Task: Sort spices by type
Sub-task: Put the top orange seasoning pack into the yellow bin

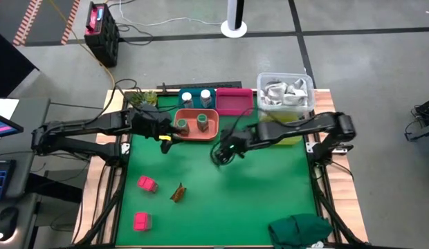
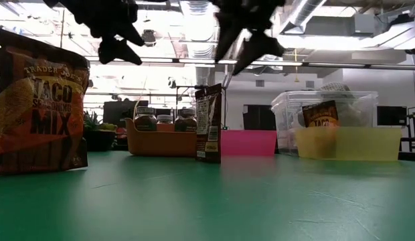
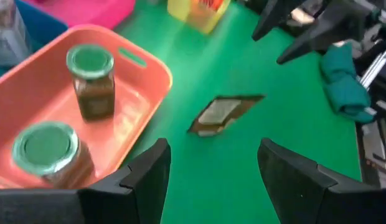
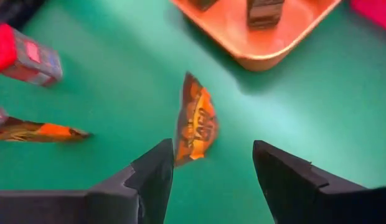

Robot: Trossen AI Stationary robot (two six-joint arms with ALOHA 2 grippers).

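Sachets first: one brown-orange sachet (image 1: 218, 153) stands on edge near the middle of the green table (image 1: 270, 187), and the right gripper (image 1: 221, 155) hangs just above it with its fingers spread wide, holding nothing. Through that arm's wrist camera the sachet (image 4: 195, 127) lies between the two dark fingers, not touching either. A second sachet (image 1: 177, 193) sits toward the near left part of the table, with two pink-capped spice jars close by, one (image 1: 146, 183) beside it and the other (image 1: 141, 220) nearer the front edge. The left gripper (image 1: 167, 135) hovers at the near rim of the orange tray (image 1: 213, 131), jaws also wide and empty; there's a speck of yellow by it, which I can't make out. Two dark green jars (image 1: 182, 124) (image 1: 201, 123) stand upright in that tray. Behind it, along the far edge, two white-capped jars (image 1: 187, 98) (image 1: 205, 95) sit in a blue bin (image 1: 183, 92), next to a pink bin (image 1: 234, 102). A third sachet (image 2: 320, 114) leans in the yellow bin (image 2: 348, 144) toward the far right corner.
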